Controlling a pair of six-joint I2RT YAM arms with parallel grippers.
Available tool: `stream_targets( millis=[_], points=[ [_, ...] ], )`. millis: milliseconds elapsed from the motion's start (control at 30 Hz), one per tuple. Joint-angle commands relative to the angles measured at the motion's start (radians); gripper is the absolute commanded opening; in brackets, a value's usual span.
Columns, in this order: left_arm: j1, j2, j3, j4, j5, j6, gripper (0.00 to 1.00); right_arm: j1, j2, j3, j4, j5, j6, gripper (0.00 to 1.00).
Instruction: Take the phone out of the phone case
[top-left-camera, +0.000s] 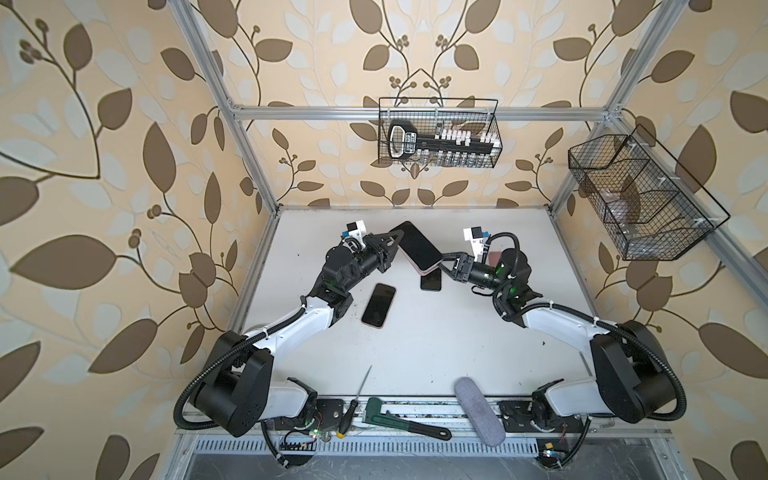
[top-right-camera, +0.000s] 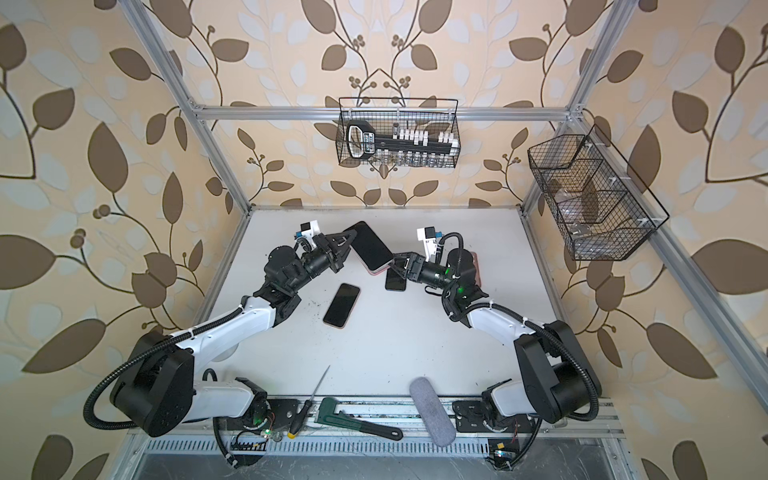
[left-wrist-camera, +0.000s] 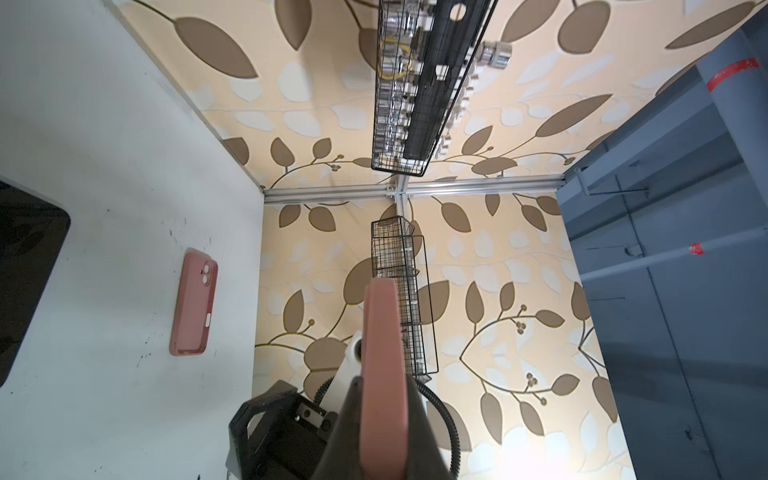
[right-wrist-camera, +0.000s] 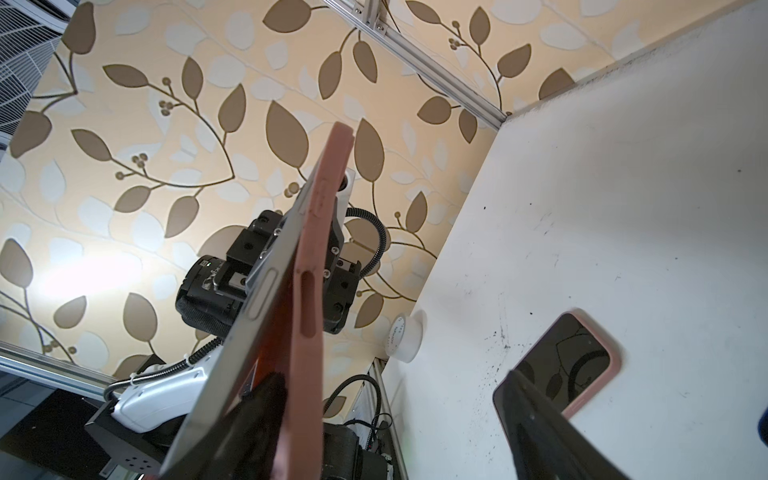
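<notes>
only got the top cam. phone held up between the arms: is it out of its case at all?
Observer: Partly. The right wrist view shows the phone split from the pink case at the right gripper end, with a gap between them.
Operator: Right gripper clamped?
Observer: No, open. One finger looks to sit inside that gap, with the case wall between both fingers.
Operator: Table phone underneath, cased?
Observer: Yes, a pink rim rings the table phone, screen up.

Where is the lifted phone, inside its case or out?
Partly out: in the right wrist view, the phone gapes away from the pink case.
</notes>
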Motion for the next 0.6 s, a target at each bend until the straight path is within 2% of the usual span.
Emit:
stream_targets(
  millis=[0,333,567],
  points=[
    [-0.013,-0.013,0.065,0.115,0.051,0.009,0.0,-0.005,0.02,0.011,0.108,-0.027,0.085,0.77],
    [-0.013,0.042,0.077,0.115,0.043,0.046,0.0,0.031,0.031,0.018,0.137,-0.039,0.13,0.62],
    [-0.01,0.091,0.125,0.118,0.052,0.056,0.0,0.044,0.032,0.007,0.192,-0.043,0.19,0.48]
  ],
)
